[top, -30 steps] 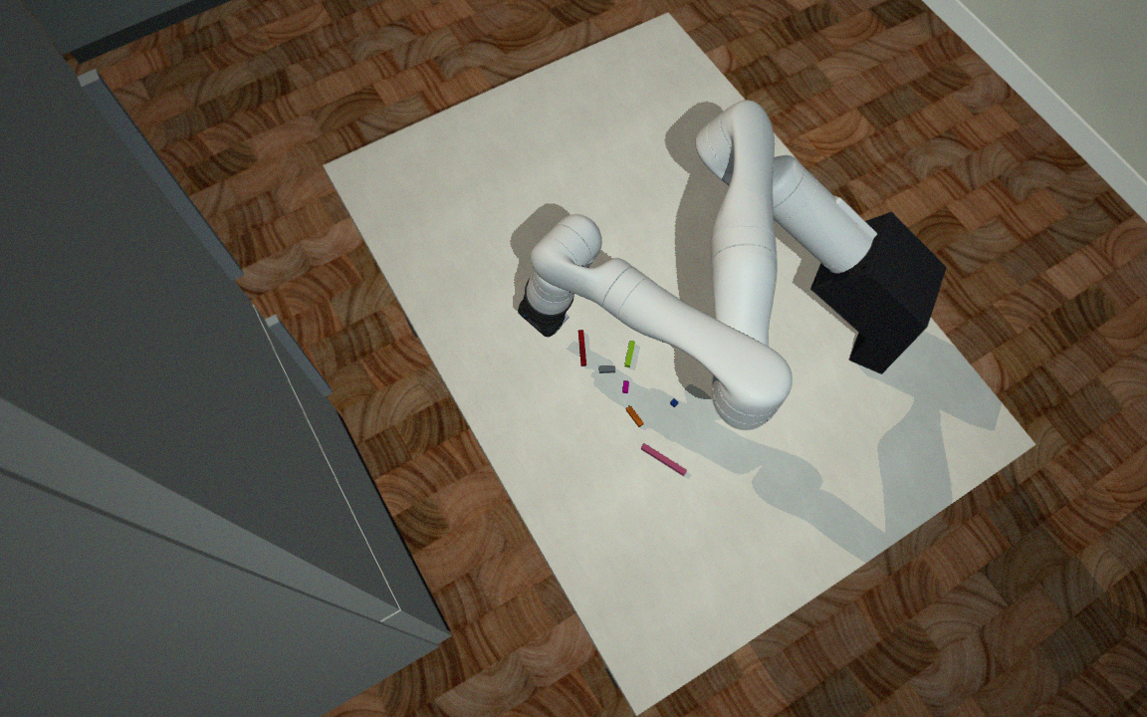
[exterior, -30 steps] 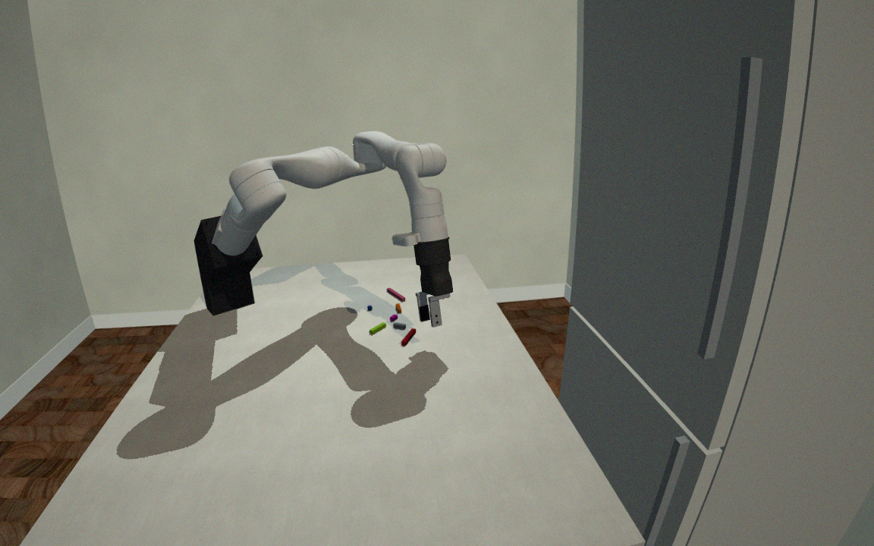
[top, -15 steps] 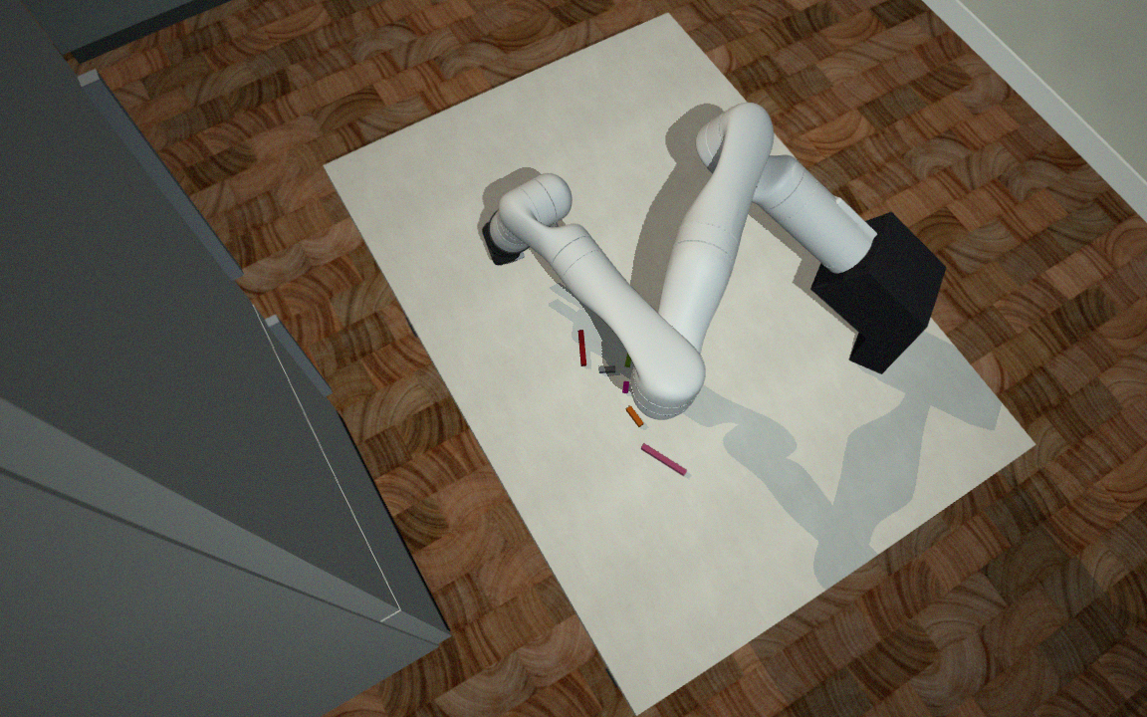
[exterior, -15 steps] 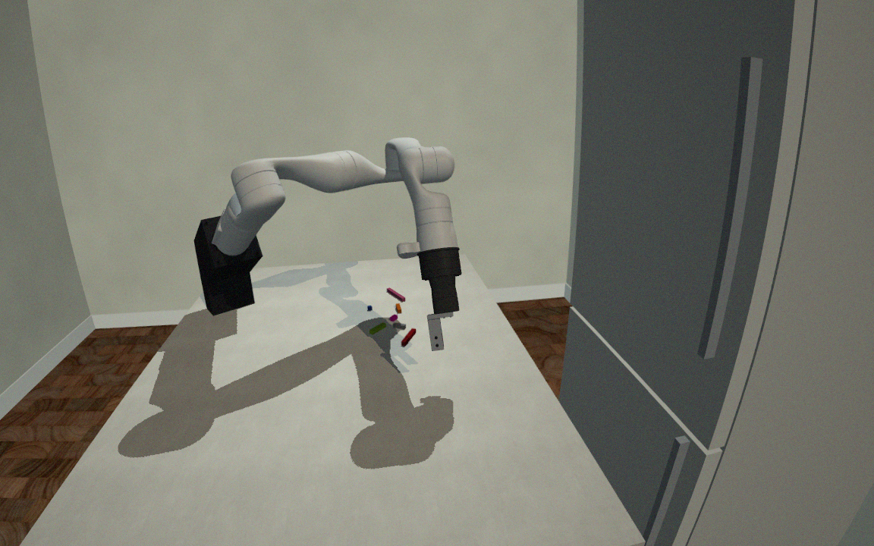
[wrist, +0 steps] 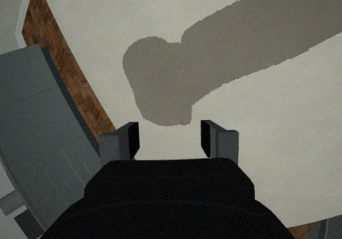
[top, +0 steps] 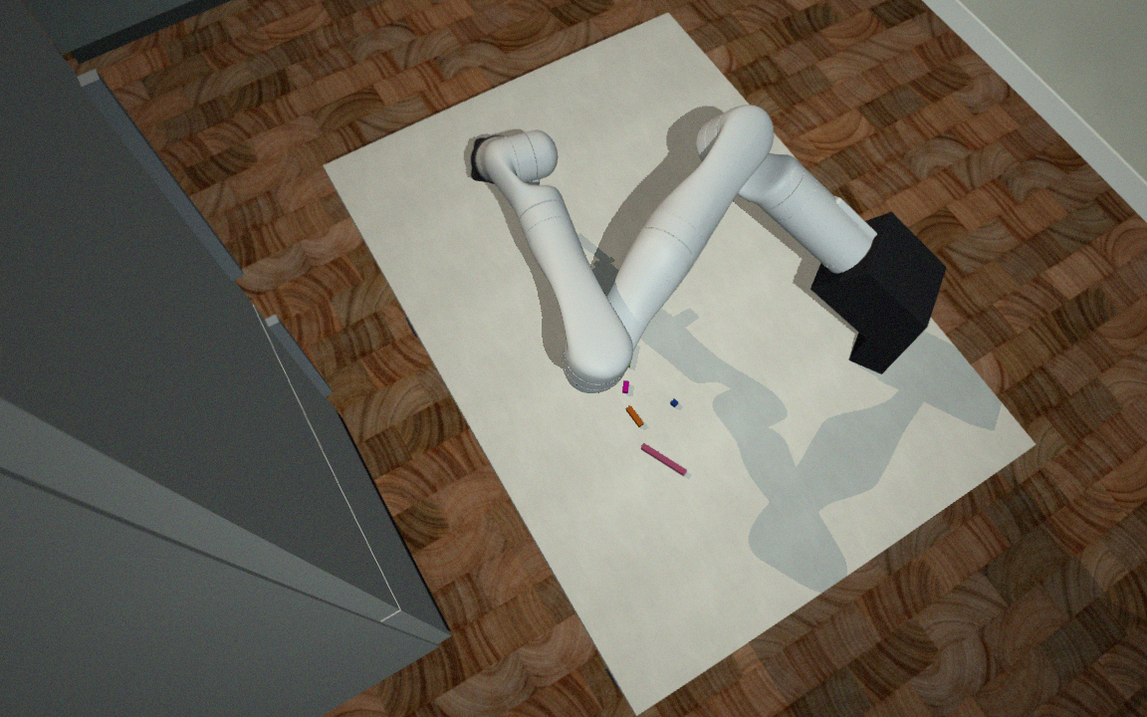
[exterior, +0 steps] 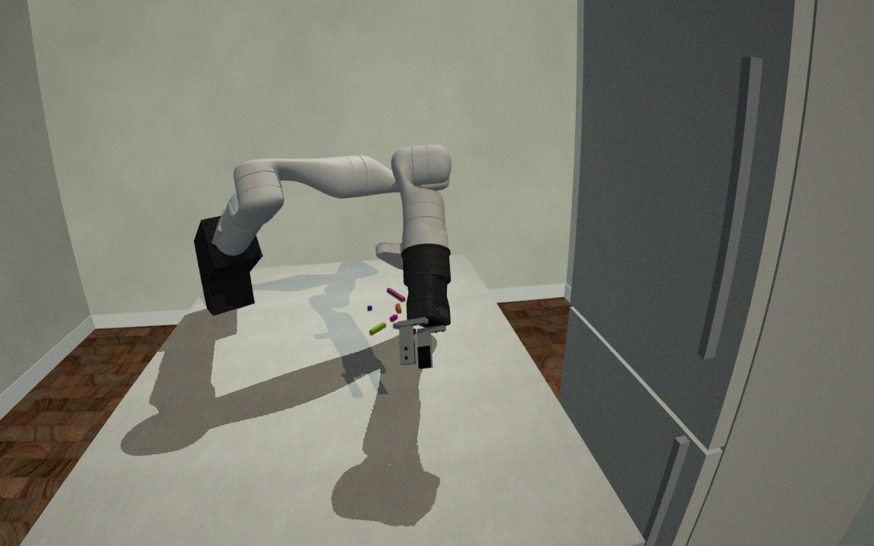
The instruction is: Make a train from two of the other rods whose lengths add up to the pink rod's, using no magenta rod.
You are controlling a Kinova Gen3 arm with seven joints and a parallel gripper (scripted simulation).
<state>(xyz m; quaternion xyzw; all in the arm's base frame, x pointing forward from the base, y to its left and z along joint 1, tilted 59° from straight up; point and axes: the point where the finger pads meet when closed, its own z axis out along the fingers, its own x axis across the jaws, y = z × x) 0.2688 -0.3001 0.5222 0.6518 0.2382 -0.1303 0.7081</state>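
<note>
In the exterior view my gripper [exterior: 416,354] hangs open and empty, well above the table. The rods lie behind it: the lime rod [exterior: 377,328], the magenta rod [exterior: 393,317], the orange rod [exterior: 397,307], the blue rod [exterior: 370,307] and the pink rod [exterior: 395,293]. A bit of the red rod [exterior: 414,334] shows behind the fingers. From above I see the pink rod [top: 663,459], orange rod [top: 633,415], magenta rod [top: 624,385] and blue rod [top: 674,402], all apart; my arm hides the others. The wrist view shows my open fingers over bare table, with no rod.
A tall grey cabinet [exterior: 732,271] stands along one long side of the table; it also shows in the wrist view [wrist: 33,130]. My black base [top: 880,294] sits at the table's other side. The arm's elbow [top: 595,357] hangs over the rods.
</note>
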